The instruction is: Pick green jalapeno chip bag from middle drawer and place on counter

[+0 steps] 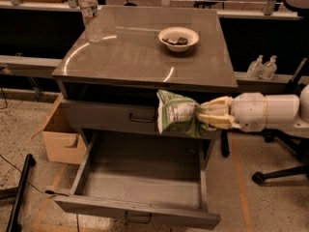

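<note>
My gripper (200, 118) comes in from the right on a white arm and is shut on the green jalapeno chip bag (175, 113), a crumpled green-and-white foil bag. It holds the bag in the air in front of the closed upper drawer, just below the front edge of the counter (130, 52). The middle drawer (145, 178) is pulled wide open below the bag and shows a bare grey floor.
A white bowl (178, 37) with dark contents and a clear water bottle (90, 14) stand on the counter. An open cardboard box (60, 132) sits on the floor left of the cabinet. Two small bottles (263, 67) stand on a ledge at right, near an office chair base (280, 168).
</note>
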You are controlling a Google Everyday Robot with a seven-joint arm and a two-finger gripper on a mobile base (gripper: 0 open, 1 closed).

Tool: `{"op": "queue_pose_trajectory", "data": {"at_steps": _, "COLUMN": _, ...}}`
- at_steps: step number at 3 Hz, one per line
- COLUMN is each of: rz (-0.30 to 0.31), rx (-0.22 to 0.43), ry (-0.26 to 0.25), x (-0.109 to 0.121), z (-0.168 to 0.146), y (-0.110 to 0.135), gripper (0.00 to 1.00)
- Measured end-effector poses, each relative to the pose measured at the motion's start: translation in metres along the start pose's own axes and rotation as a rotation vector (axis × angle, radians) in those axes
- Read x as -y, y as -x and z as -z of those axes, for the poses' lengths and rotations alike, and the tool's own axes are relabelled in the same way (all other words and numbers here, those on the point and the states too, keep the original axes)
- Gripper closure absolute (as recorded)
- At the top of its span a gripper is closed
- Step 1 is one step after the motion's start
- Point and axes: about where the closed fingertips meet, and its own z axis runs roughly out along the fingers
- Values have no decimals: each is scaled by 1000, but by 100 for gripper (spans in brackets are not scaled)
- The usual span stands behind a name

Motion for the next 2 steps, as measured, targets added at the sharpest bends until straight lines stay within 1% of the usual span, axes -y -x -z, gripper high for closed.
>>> {"op": "queue_pose_trajectory", "data": {"at_steps": 1, "rz": 14, "rx": -22, "ry": -13, "x": 16, "z": -2, "y": 42, "gripper": 100}}
{"op": "queue_pose_trajectory", "data": {"at_steps": 2, "rz": 36, "rx": -33, "ry": -20, "x": 36, "z": 3, "y": 80, "gripper": 100}}
